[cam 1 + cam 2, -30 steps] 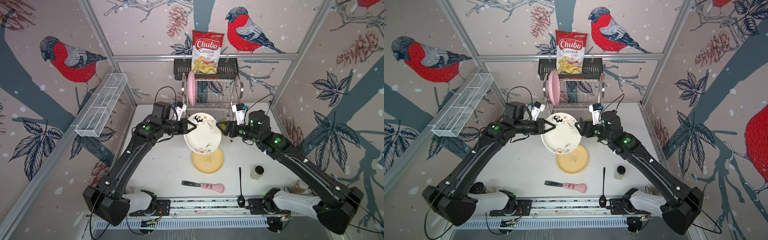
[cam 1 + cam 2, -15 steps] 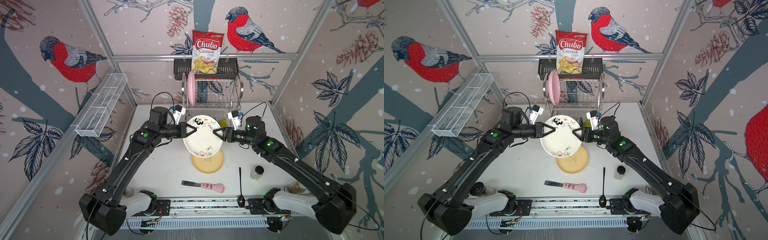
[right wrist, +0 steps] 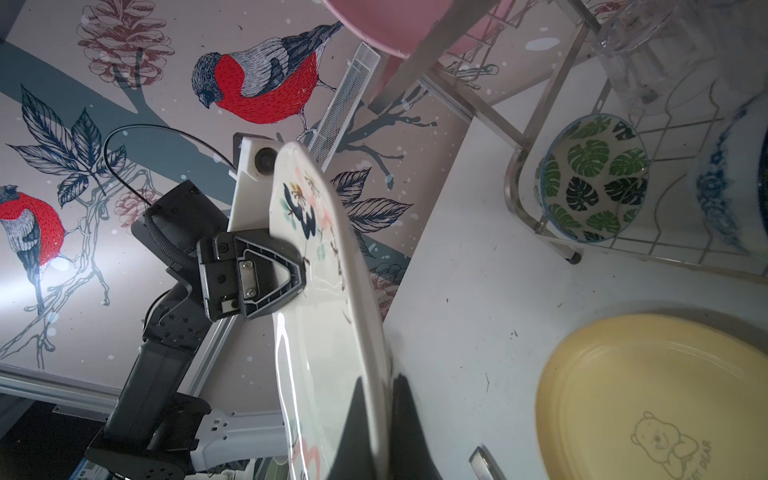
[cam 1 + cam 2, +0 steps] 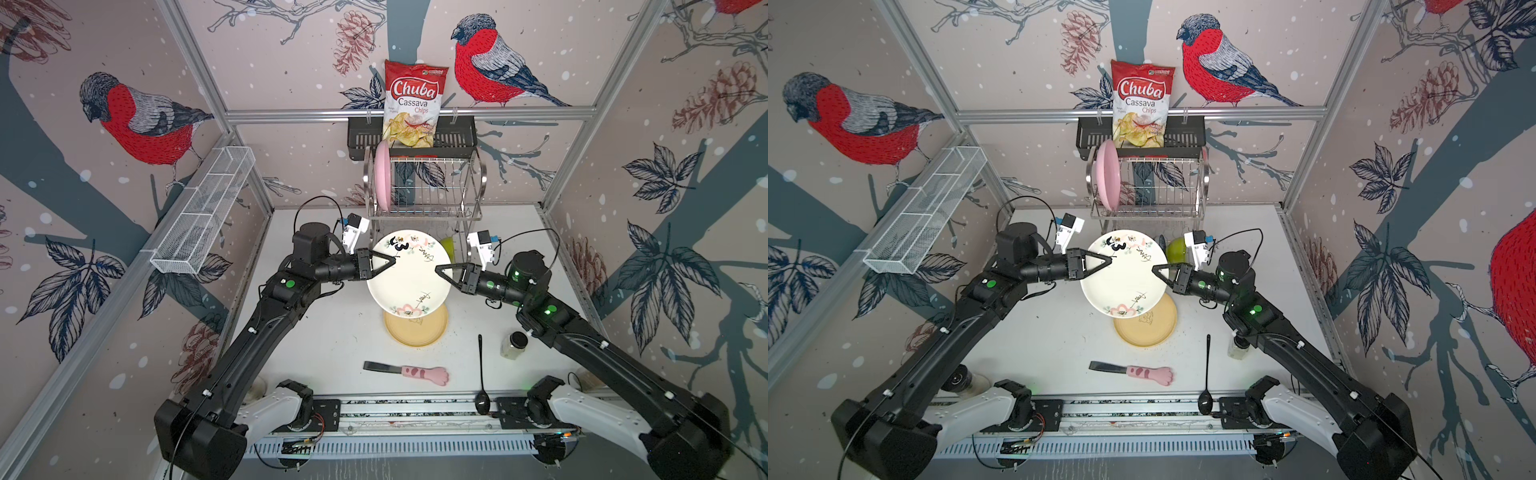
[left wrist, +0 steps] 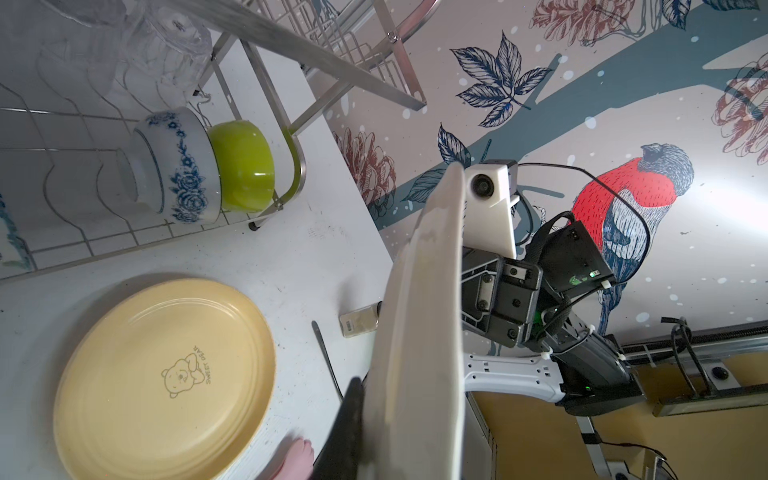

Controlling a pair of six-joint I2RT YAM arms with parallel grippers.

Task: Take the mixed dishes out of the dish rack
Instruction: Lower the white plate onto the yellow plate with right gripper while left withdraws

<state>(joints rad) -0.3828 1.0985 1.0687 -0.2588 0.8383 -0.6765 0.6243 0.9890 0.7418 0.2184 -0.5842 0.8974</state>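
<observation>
Heads up, this is a touchy spot. Your left gripper [image 4: 388, 262] is pinched narrow on the left rim of the decorated white plate [image 4: 409, 282]. Behind it, the pink plate [image 4: 382, 174] stands on edge at the left end of the dish rack [image 4: 432, 183]'s top tier, so that one's not unloaded yet.

The decorated plate hangs tilted in the air just in front of the rack, partly over the cream-yellow plate [image 4: 415, 334], which lies flat on the worktop [image 4: 324, 340]. The lime bowl [image 4: 448, 246] sits in the lower tier right by the plate's far right edge. Your right gripper [image 4: 441, 270] is closed on the plate's right rim, a finger on each face in the right wrist view.

What I'd worry about:
- Both arms hold one rigid, glossy plate by thin rim pinches. If they drift apart or twist out of sync, one grip probably pops off.
- If you release the left side, the weight hangs off the right pinch alone. The plate could swing down and smack the yellow plate.
- Swinging toward the far side risks clipping the rack or the lime bowl.
- Going right, watch the black spoon [image 4: 481, 365] and small jar [image 4: 514, 344].
</observation>
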